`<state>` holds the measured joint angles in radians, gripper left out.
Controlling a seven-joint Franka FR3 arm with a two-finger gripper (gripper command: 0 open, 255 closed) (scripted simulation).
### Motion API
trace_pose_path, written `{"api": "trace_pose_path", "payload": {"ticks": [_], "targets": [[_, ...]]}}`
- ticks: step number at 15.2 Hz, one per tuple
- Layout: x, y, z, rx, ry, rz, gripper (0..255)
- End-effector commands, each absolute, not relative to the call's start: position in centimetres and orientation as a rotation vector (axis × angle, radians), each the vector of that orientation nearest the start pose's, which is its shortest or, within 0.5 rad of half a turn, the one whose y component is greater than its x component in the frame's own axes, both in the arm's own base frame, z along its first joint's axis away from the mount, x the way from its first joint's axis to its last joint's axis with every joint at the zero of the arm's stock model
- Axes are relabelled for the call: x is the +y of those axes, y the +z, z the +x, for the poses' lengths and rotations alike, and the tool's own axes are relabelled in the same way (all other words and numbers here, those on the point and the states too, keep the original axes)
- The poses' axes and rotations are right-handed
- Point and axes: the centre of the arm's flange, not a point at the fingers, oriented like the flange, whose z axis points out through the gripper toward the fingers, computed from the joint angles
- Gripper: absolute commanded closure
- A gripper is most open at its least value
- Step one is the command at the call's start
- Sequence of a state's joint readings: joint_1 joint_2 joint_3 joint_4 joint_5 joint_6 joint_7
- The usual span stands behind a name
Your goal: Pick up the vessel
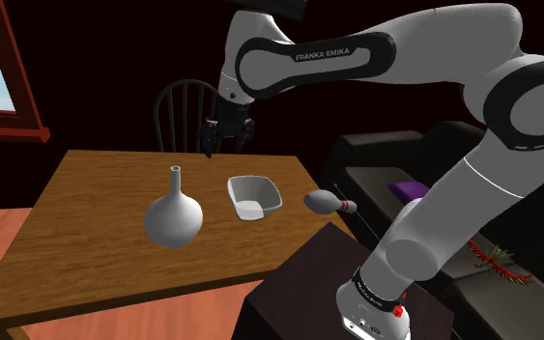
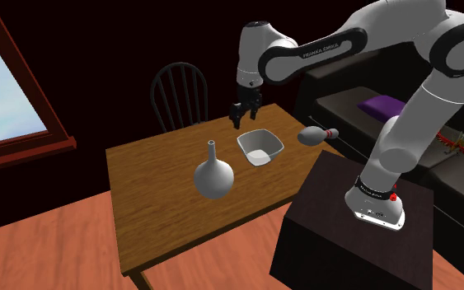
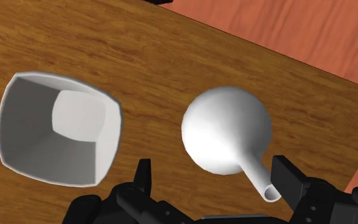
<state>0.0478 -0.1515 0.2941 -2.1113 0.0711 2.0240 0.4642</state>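
Observation:
A grey round-bellied vase [image 1: 173, 218] [image 2: 213, 177] [image 3: 226, 130] with a thin neck stands upright on the wooden table [image 1: 86, 212] [image 2: 156, 210]. Beside it, toward the shoulder view's right, sits a white square bowl [image 1: 253, 196] [image 2: 260, 147] [image 3: 56, 130]. My gripper [image 1: 226, 135] [image 2: 243, 115] [image 3: 214, 184] hangs open above the table's far side, behind both and clear of them. Seen from the wrist, the vase's neck points toward one finger [image 3: 287, 180] and nothing lies between the fingers.
A grey bowling pin [image 1: 328, 203] [image 2: 314, 136] lies at the table edge nearest the stand [image 1: 318, 290]. A dark chair [image 1: 187, 111] [image 2: 180, 95] stands behind the table. A dark sofa with a purple cushion [image 1: 410, 188] [image 2: 382, 105] lies beyond the stand.

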Motion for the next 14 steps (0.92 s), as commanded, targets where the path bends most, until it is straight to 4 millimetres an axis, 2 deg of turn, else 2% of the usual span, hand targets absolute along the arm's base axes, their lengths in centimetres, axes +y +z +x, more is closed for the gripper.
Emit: {"api": "trace_pose_path", "payload": {"ticks": [1,10,14], "targets": [[20.0,47.4,50.1,0.253,-0.077,-3.096,0],[26.8,41.7,58.3,0.315,-0.098,-3.128,0],[27.1,39.9,58.6,0.317,-0.099,-3.129,0]]}}
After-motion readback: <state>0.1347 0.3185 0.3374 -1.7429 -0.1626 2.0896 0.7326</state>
